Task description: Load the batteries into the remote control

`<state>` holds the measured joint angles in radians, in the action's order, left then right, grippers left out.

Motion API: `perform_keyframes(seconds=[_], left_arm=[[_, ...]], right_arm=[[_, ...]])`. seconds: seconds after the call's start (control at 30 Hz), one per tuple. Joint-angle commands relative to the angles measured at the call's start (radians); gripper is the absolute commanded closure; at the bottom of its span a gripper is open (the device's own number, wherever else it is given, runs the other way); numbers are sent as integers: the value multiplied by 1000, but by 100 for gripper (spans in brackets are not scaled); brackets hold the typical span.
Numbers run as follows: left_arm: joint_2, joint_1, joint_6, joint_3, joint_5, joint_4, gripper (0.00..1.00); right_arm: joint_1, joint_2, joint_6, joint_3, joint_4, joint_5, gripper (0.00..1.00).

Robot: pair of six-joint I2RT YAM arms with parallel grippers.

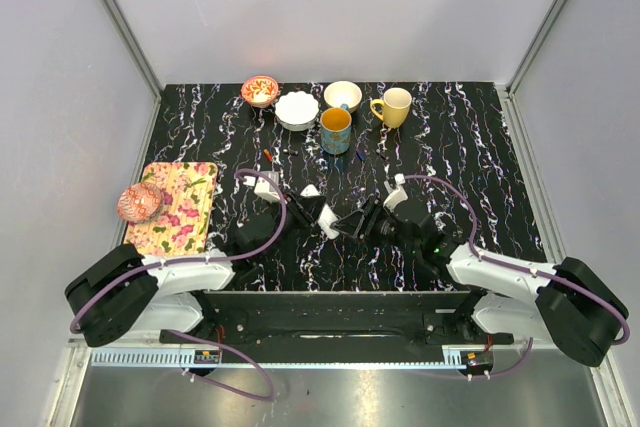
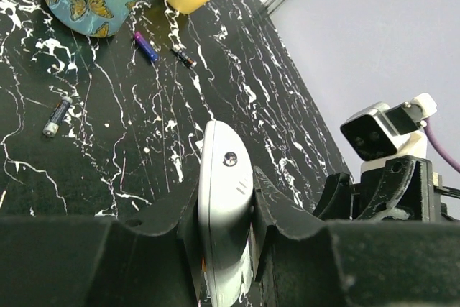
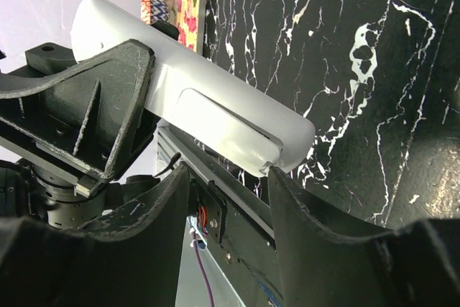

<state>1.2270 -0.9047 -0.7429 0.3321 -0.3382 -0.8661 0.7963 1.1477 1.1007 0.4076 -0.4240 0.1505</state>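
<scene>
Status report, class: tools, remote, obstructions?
Left tool shut on slim white plastic remote control. Right tool open at its end. Small cylindrical batteries loose on black table.

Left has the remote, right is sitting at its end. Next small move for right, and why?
Probably ease the right gripper onto the battery cover and slide it off. The left gripper is clamped on the remote control and the cover looks seated. The right jaws stand open just off the remote's end, and the batteries lie loose on the table.
</scene>
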Motion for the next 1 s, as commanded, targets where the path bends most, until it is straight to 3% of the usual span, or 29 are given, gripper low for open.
perform_keyframes(seconds=[0.0, 0.47, 0.97], left_arm=[[22, -2, 2, 31, 42, -21, 100], [86, 7, -4, 53, 51, -24, 100], [244, 18, -59, 56, 68, -191, 100]], right_arm=[[-11, -13, -22, 5, -75, 8, 46], [-34, 10, -50, -24, -65, -8, 47], [-54, 155, -67, -61, -162, -19, 47]])
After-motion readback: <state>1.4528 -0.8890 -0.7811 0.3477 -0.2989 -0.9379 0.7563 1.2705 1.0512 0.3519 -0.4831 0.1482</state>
